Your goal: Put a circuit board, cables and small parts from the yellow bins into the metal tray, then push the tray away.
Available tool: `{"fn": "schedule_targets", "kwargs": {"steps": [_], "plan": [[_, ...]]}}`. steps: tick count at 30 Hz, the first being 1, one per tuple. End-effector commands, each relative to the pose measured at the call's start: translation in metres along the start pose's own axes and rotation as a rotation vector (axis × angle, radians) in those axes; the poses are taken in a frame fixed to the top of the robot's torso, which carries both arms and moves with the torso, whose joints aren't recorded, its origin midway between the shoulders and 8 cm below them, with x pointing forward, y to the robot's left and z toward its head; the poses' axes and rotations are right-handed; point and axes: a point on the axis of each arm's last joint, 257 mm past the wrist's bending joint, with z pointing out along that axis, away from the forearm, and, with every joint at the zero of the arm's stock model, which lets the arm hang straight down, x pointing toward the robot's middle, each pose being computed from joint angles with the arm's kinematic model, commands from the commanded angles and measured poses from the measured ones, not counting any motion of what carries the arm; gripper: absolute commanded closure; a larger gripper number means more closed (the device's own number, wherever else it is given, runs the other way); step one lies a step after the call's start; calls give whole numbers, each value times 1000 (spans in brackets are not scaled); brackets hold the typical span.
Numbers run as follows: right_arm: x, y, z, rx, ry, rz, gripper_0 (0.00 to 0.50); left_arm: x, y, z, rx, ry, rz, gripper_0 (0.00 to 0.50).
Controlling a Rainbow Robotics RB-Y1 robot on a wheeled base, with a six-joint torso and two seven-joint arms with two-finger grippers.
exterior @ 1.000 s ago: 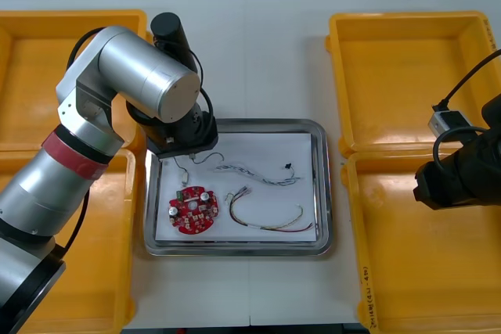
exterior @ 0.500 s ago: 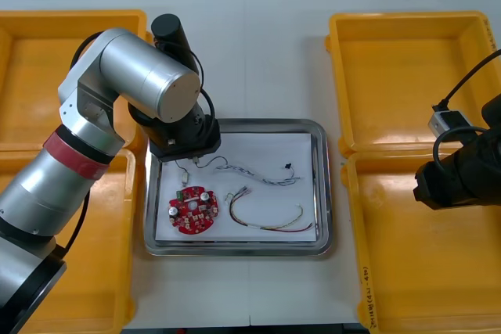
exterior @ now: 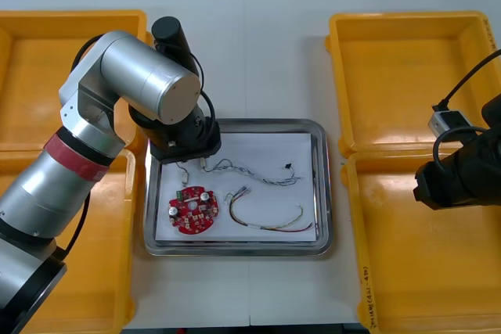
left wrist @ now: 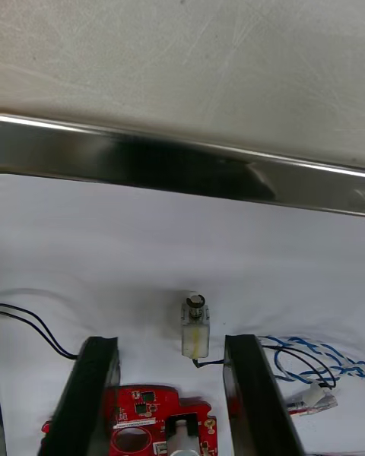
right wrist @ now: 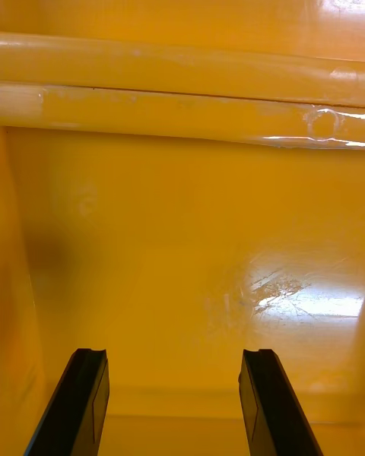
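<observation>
The left gripper's (left wrist: 169, 342) fingers (left wrist: 96, 391) stand apart, clamping nothing. A small pale plug (left wrist: 194, 328) on a black cable (left wrist: 34, 327) stands on the tray's white liner between the fingertips, touching neither. The circuit board (left wrist: 148, 424) lies just under them, with a blue and white cable (left wrist: 304, 352) beside it. The left arm bends in from 7 o'clock, wrist pointing down over the tray's (exterior: 322, 193) 10 o'clock corner. At 3 o'clock the right gripper (right wrist: 173, 357) hangs, fingers apart, over a yellow bin (right wrist: 182, 235).
</observation>
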Motion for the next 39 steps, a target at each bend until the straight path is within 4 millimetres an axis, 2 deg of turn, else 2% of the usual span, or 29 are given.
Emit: {"fn": "schedule_targets", "kwargs": {"steps": [1, 5, 17, 25, 30, 36, 39], "plan": [[-5, 0, -8, -8, -36, 46, 0, 11, -13, 4, 18, 12, 21, 37], [-5, 0, -8, -8, -36, 46, 0, 3, -10, -4, 12, -4, 9, 0], [-5, 0, -8, -8, -36, 46, 0, -16, 12, -58, -23, -67, 16, 0], [-5, 0, -8, -8, -36, 46, 0, -38, 1, -103, 47, -168, 64, 0], [-5, 0, -8, -8, -36, 46, 0, -45, 3, -129, 87, -216, 85, 0], [-5, 0, -8, -8, -36, 46, 0, -53, 22, -155, 95, -255, 105, 0], [-5, 0, -8, -8, -36, 46, 0, -57, 39, -165, 84, -264, 103, 0]]}}
